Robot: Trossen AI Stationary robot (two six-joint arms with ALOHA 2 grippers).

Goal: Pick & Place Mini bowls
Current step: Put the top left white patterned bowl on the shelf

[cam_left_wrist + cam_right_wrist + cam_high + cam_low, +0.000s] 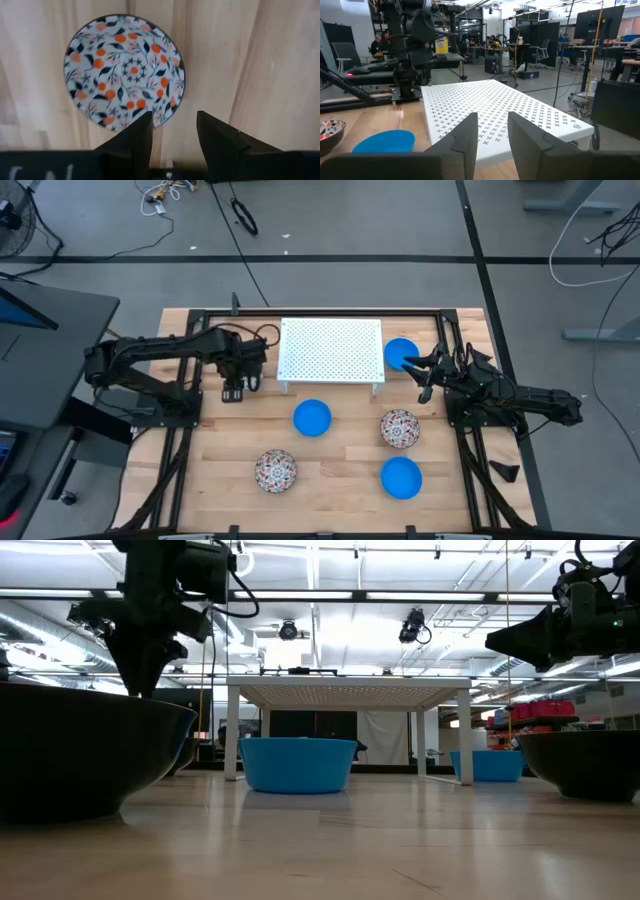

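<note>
A white bowl with a red-and-dark floral pattern (125,70) rests on its base on the wooden table. My left gripper (174,132) hangs open above that bowl's rim, pointing down, just left of the white rack (330,350); in the high view the gripper (234,390) hides this bowl. Two more floral bowls (275,470) (400,428) and three blue bowls (312,418) (401,477) (400,352) stand on the table. My right gripper (492,132) waits open and level at the rack's right end (420,372), touching nothing.
The perforated white rack (505,115) stands on legs at the table's far middle, with one blue bowl (490,765) beside its right end. A black frame borders the table (470,470). People sit at desks in the room beyond.
</note>
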